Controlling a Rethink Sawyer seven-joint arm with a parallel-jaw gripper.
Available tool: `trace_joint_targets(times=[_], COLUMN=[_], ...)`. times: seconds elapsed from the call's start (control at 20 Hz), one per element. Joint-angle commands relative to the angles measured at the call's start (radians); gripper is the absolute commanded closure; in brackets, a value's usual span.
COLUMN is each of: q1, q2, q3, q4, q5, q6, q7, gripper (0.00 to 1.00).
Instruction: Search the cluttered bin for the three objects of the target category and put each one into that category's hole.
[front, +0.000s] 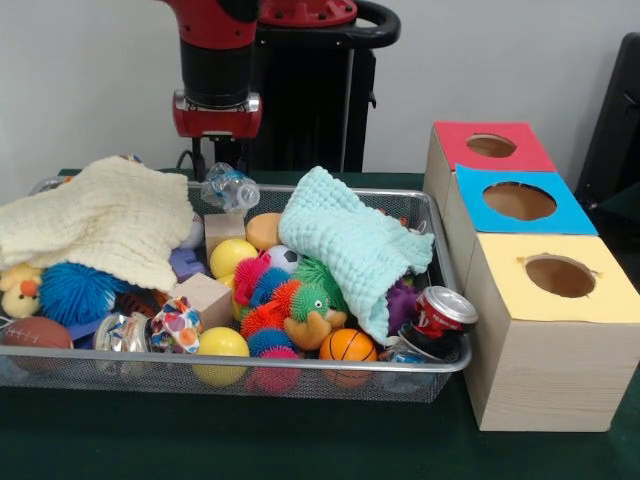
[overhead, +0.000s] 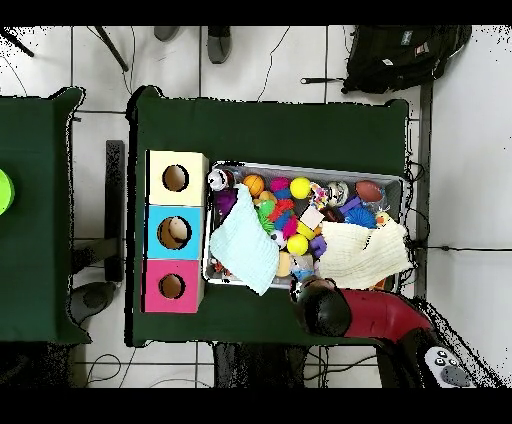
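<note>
Nearest the front camera, the bin's (front: 300, 375) front rim is fencing in balls and a red can (front: 440, 312). My gripper (front: 222, 178) is pinching a clear bottle (front: 229, 188) above the bin's far edge. I'm judging it should be lifted clear before swinging toward the boxes (front: 545, 300), grip kept gentle.

Gripper (front: 204, 172) fingers: state unreadable, partly behind the clear bottle. Arm cut off at top edge in front view. Cream and mint cloth (front: 345, 245) hide toys beneath. Football (front: 30, 333) clipped by left edge. Overhead: toys small, but many identifiable.
</note>
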Motion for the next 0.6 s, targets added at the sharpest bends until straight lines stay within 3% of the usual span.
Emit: trace_joint_targets(times=[0.05, 0.5, 0.55, 0.6], q1=[0.006, -0.005, -0.019, -0.037], q2=[0.027, 0.056, 0.058, 0.061], q3=[0.091, 0.099, 0.112, 0.129], q4=[0.053, 0.027, 0.032, 0.043], q5=[0.03, 0.012, 0.004, 0.004], q6=[-0.023, -0.05, -0.083, -0.106], q7=[0.099, 0.091, 0.091, 0.09], gripper=[0.0, 0.0, 1.0, 1.0])
